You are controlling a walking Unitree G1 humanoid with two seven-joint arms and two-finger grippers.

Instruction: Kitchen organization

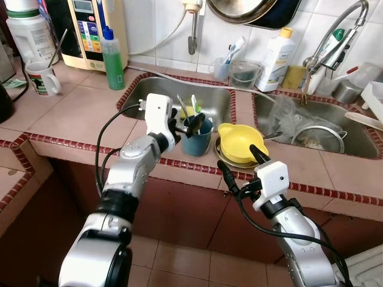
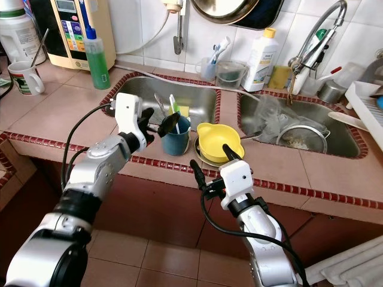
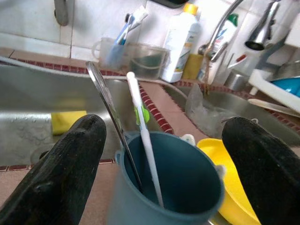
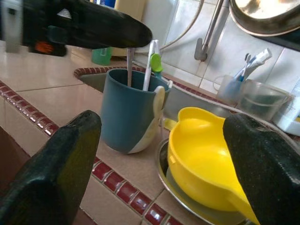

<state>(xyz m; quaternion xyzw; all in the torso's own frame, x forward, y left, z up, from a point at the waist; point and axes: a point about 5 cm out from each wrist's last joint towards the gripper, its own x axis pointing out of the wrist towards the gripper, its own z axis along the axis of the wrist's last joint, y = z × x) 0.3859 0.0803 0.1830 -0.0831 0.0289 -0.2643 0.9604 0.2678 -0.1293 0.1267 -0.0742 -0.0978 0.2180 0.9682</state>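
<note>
Blue cup sits on the tiled counter edge right in front of the left sink basin, with a metal utensil and a white-handled one with a green bit standing inside it. Starting from the far left: there's a white mug on the counter, then a green bottle by the wall. Left gripper is up at the cup's rim, fingers spread apart, one each side of the cup in the wrist view, not gripping it as far as I can see. A yellow sponge lies in the basin behind. Just right of the cup is a yellow bowl sitting in a metal dish, close beside the cup. Right gripper hovers low in front of the counter edge near the bowl, fingers wide apart, nothing in them. Further right, the second basin holds a strainer, with a white bottle and the tap behind it
</note>
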